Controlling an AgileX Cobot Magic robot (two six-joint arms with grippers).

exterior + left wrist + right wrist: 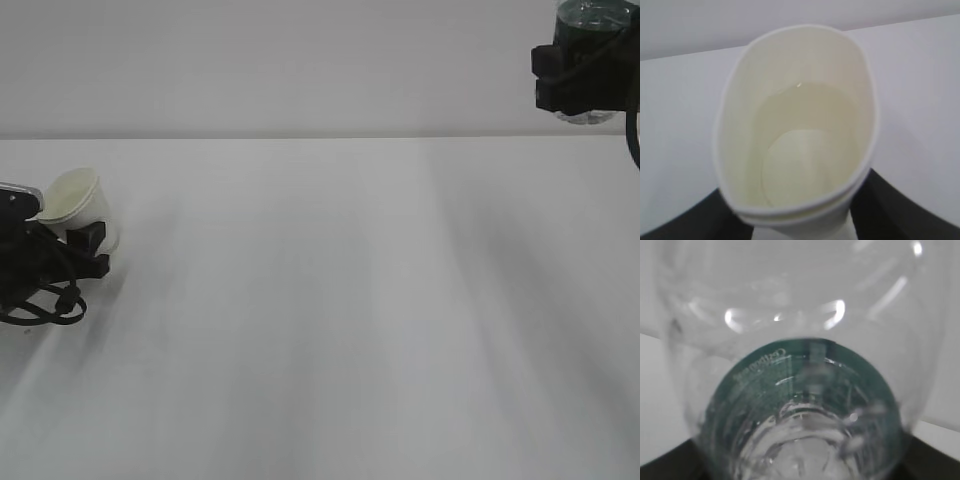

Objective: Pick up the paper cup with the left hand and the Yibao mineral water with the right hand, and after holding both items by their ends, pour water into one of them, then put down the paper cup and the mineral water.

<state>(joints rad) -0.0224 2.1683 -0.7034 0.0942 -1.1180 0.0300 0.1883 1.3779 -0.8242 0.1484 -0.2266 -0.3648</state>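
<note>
The white paper cup (80,204) is at the far left, low over the table and tilted, held between the black fingers of my left gripper (94,248). In the left wrist view I look down into the cup (795,125), whose rim is squeezed into an oval. Water lies in its bottom, and a black finger (890,210) shows on each side. My right gripper (578,78) is raised high at the top right, shut on the Yibao mineral water bottle (590,25). In the right wrist view the clear bottle (800,315) with its dark green label (805,375) fills the frame.
The white table (330,320) runs across the whole exterior view, with a pale wall behind its back edge. Black cables (45,305) of the left arm loop down near the table's left side. Nothing else stands on the table in view.
</note>
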